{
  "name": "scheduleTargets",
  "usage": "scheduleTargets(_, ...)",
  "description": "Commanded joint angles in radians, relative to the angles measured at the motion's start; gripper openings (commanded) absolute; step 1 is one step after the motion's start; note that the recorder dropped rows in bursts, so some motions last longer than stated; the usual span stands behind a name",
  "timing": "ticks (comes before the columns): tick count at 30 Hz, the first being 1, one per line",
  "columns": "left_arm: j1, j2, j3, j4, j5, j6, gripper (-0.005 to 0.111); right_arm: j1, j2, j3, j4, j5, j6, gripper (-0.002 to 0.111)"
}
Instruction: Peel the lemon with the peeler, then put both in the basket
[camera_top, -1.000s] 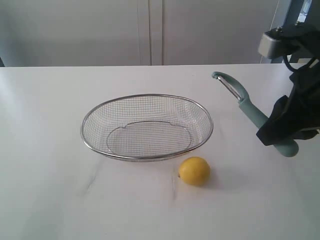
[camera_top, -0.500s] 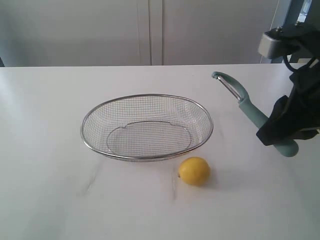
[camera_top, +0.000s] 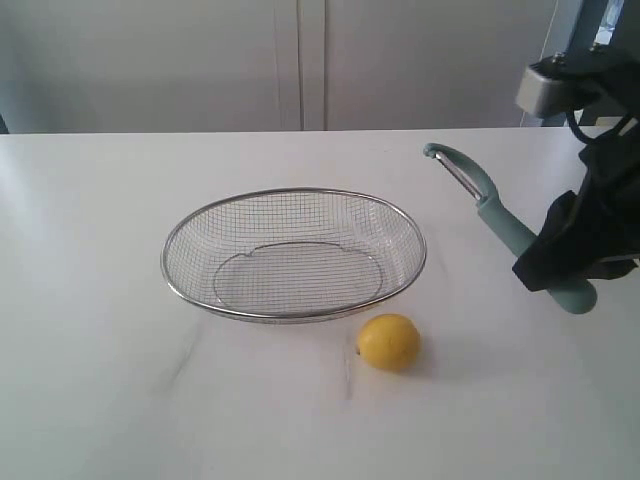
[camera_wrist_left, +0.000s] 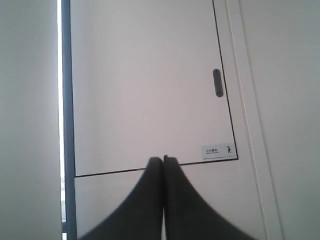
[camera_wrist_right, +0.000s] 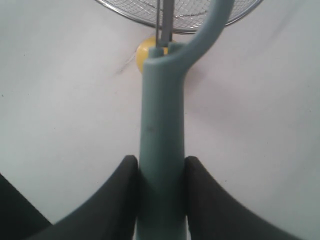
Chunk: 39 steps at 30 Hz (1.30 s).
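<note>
Right tool (camera_wrist_right: 160, 172): clamped on the peeler (camera_wrist_right: 162, 120), one black finger on each side of the thick handle, low down. In the exterior view the peeler hangs clear of the counter (camera_top: 100, 350) on the right side. It is tilted, with the hooked head uppermost and the butt end poking out below the tool. The tool itself reads there only as a dark mass, and I cannot pick out single fingers. The frame's right edge cuts off the arm above it.

Left tool (camera_wrist_left: 163, 161): fingers pressed flat together, nothing between them. Its camera faces a white door (camera_wrist_left: 145, 75) with a small dark slot handle (camera_wrist_left: 218, 82) and a label (camera_wrist_left: 218, 149) too small to read.

Basket (camera_top: 170, 270): sits mid-counter, upright, and I see only bare wire mesh inside. The right wrist view catches just an arc of its rim, cut by the frame.

Lemon (camera_top: 389, 342): on the counter, outside the basket, just beside the near rim toward its right end. I cannot tell whether it touches the wire. It lies well apart from the peeler. In the right wrist view the peeler's handle hides most of it, leaving a yellow sliver.

Counter: plain white, matte, with faint scuffs near the lemon. Behind it are pale grey wall panels (camera_top: 300, 60) with vertical seams.
</note>
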Motion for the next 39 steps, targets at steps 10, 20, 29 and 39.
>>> scheduleTargets(10, -0.045, 0.293, -0.049, 0.143, 0.102, -0.07, 0.0, -0.012, -0.007, 0.005, 0.007, -0.009, 0.005, 0.0)
scheduleTargets(20, -0.287, 0.472, -0.049, 0.375, 0.077, -0.107, 0.0, -0.012, -0.007, 0.005, 0.007, -0.009, 0.005, 0.0)
scheduleTargets(29, -0.431, 0.693, -0.108, 0.4, 0.063, -0.107, 0.0, -0.012, -0.007, 0.005, 0.007, -0.009, 0.005, 0.0)
scheduleTargets(39, -0.531, 0.906, -0.174, 0.422, 0.055, -0.135, 0.0, -0.012, -0.007, 0.005, 0.007, -0.009, 0.005, 0.0)
